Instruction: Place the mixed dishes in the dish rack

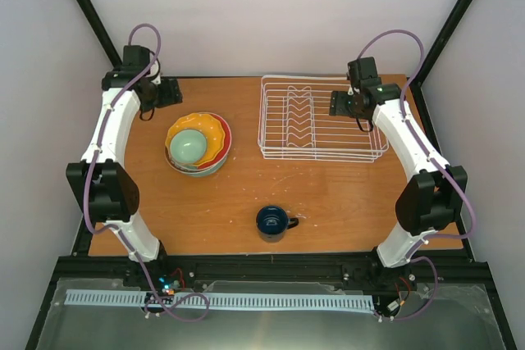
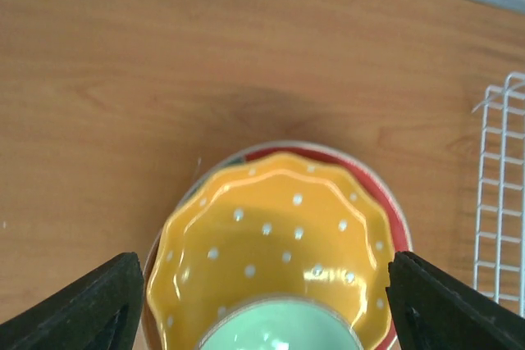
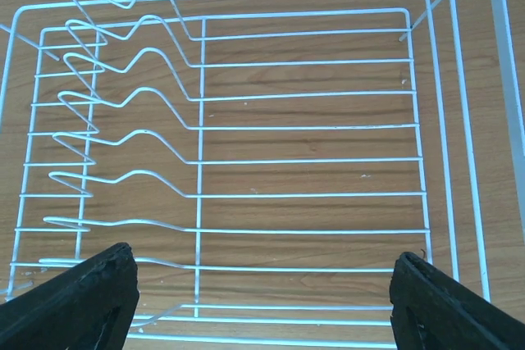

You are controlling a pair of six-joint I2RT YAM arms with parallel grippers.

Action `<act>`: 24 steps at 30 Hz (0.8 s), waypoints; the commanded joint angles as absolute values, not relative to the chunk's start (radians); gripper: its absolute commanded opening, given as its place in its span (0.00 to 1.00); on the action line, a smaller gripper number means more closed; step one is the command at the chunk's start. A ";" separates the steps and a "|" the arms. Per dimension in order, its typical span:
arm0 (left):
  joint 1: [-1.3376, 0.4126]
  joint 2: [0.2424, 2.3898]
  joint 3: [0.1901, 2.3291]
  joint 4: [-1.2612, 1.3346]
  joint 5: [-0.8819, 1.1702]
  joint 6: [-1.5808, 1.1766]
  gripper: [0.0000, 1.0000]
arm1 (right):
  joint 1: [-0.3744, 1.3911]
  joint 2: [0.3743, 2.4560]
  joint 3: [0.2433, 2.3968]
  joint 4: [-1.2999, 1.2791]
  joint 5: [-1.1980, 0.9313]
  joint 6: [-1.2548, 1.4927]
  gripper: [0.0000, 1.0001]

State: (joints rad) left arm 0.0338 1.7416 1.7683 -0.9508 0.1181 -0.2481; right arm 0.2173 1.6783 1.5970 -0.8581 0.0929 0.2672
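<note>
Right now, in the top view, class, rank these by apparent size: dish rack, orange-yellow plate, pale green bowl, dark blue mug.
1. dish rack, by far the largest.
2. orange-yellow plate.
3. pale green bowl and dark blue mug look about alike, so I won't rank them.

1. The small pale green bowl [image 2: 277, 327] is cut off by the left wrist view's bottom edge, and only its far rim shows.
2. With the orange-yellow dotted plate [image 2: 271, 235], it hides the centre of the red plate [image 2: 379, 192].
3. From above, the pale teal bowl [image 1: 201, 172] is only a sliver, but the plates above it can be made out.
4. The dish rack [image 3: 312, 127] runs off the right wrist view, its near corners hidden behind the right tool [image 3: 262, 261].
5. The inside of the dark blue mug [image 1: 271, 220] is too dark to make out.
</note>
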 commanded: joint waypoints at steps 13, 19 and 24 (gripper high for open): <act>0.041 1.518 1.464 -1.126 0.125 -0.225 0.68 | 0.229 1.682 1.609 -0.859 -0.048 0.280 0.70; 0.041 1.465 1.356 -1.088 0.076 -0.212 0.68 | 0.263 1.674 1.617 -0.858 -0.044 0.279 0.71; 0.045 1.470 1.291 -1.004 0.039 -0.193 0.68 | 0.284 1.665 1.615 -0.855 -0.037 0.288 0.71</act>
